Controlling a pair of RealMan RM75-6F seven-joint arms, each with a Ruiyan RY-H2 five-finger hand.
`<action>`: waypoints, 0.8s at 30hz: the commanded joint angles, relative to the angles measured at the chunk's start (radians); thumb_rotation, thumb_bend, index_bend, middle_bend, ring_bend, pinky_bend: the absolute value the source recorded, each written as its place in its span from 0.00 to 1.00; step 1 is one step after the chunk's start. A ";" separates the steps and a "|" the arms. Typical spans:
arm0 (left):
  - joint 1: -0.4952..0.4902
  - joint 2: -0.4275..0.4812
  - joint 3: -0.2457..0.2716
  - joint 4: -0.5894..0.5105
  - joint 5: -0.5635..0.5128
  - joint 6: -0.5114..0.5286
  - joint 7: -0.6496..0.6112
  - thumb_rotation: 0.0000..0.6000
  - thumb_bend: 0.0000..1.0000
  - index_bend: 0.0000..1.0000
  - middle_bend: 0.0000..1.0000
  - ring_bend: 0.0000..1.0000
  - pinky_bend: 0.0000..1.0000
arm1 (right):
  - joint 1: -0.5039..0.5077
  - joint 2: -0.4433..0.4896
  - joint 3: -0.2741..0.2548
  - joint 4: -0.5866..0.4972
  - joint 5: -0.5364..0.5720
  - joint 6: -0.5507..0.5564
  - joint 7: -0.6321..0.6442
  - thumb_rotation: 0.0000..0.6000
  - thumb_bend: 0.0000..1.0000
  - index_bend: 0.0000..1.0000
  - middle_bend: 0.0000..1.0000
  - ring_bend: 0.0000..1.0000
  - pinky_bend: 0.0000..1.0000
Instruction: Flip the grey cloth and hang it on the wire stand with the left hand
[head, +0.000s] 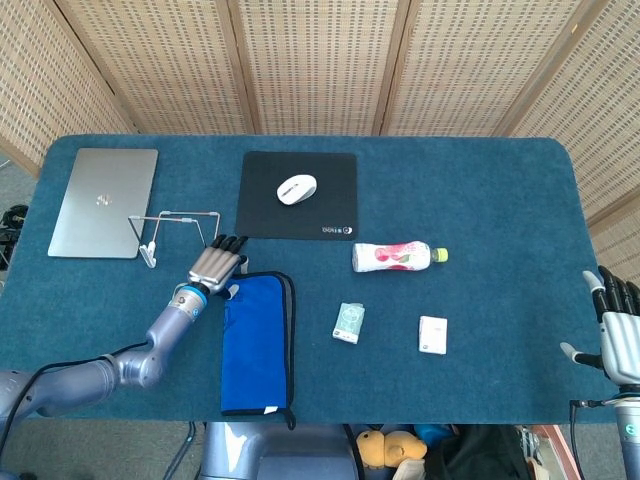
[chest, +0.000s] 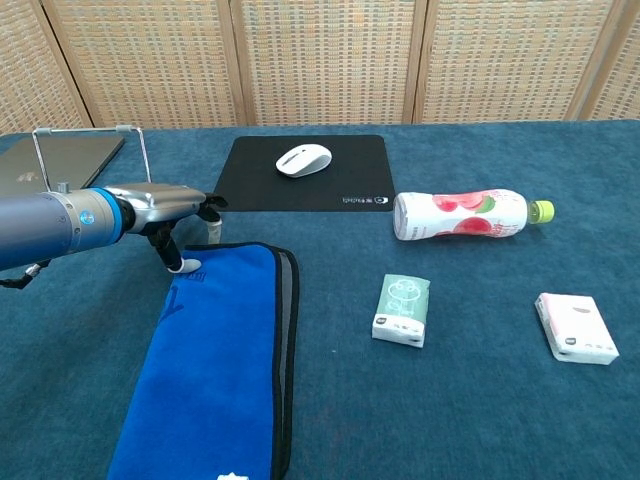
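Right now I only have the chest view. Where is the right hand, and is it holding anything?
Observer: The right hand shows only in the head view, past the right edge of the table, fingers apart, holding nothing.
Operator: And where does the wire stand sit?
Observer: The wire stand stands on the table just right of the closed laptop, with the left hand close by on its near right side.

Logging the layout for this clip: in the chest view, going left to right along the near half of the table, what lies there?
Folded cloth, blue side up with its grey layer showing along the right edge → green-and-white packet → white packet with pink print.
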 joint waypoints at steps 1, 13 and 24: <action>0.000 0.000 -0.002 0.000 0.004 0.004 -0.001 1.00 0.40 0.67 0.00 0.00 0.00 | 0.000 0.000 0.000 0.000 0.000 0.000 0.001 1.00 0.00 0.00 0.00 0.00 0.00; -0.015 0.011 0.003 -0.008 0.011 0.005 0.036 1.00 0.41 0.70 0.00 0.00 0.00 | 0.000 0.000 0.000 -0.001 0.001 0.000 -0.003 1.00 0.00 0.00 0.00 0.00 0.00; -0.024 0.010 0.015 -0.017 -0.013 0.014 0.080 1.00 0.41 0.70 0.00 0.00 0.00 | -0.001 0.001 0.000 -0.002 0.001 0.002 -0.001 1.00 0.00 0.00 0.00 0.00 0.00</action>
